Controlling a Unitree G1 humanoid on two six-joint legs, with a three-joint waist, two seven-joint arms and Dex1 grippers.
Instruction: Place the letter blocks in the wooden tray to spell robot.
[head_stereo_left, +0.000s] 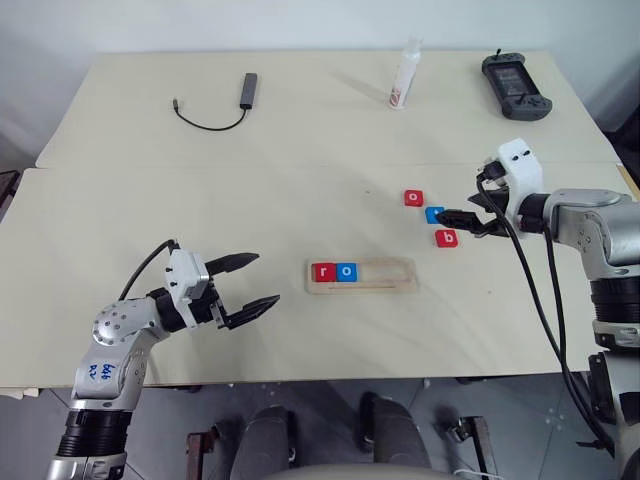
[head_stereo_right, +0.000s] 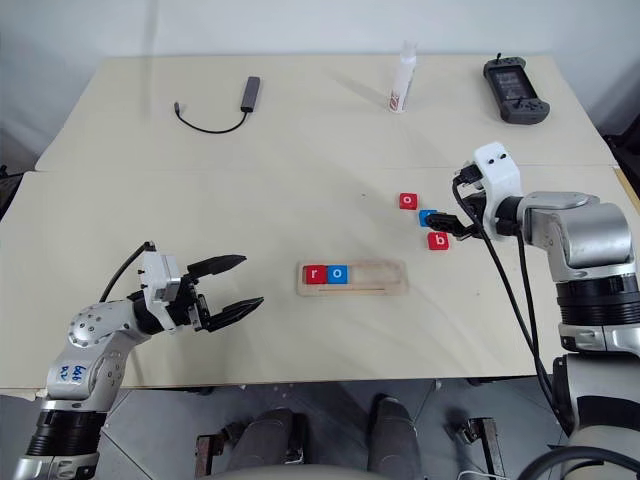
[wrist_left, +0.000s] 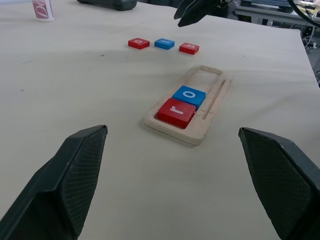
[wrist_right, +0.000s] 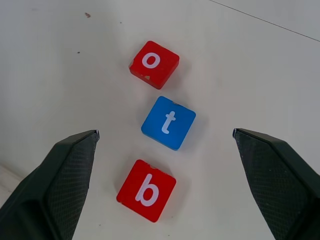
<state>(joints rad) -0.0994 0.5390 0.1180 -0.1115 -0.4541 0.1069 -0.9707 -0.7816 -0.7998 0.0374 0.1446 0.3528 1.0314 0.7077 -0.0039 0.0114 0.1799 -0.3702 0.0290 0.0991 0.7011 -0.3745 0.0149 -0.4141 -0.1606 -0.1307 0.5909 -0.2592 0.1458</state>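
Observation:
The wooden tray (head_stereo_left: 361, 277) lies mid-table with a red "r" block (head_stereo_left: 323, 271) and a blue "o" block (head_stereo_left: 346, 271) at its left end. To its upper right, three loose blocks sit in a short row: a red "o" (wrist_right: 154, 64), a blue "t" (wrist_right: 168, 122) and a red "b" (wrist_right: 146, 190). My right gripper (head_stereo_left: 462, 221) hovers open just right of and above that row, its fingers spread wider than the blocks. Open and holding nothing, my left gripper (head_stereo_left: 250, 285) stays left of the tray.
At the table's far side lie a black cable with an adapter (head_stereo_left: 234, 103), a white bottle (head_stereo_left: 405, 75) and a black handheld controller (head_stereo_left: 515, 86). A seam (head_stereo_left: 250, 165) runs across the tabletop. Black cables hang from my right arm.

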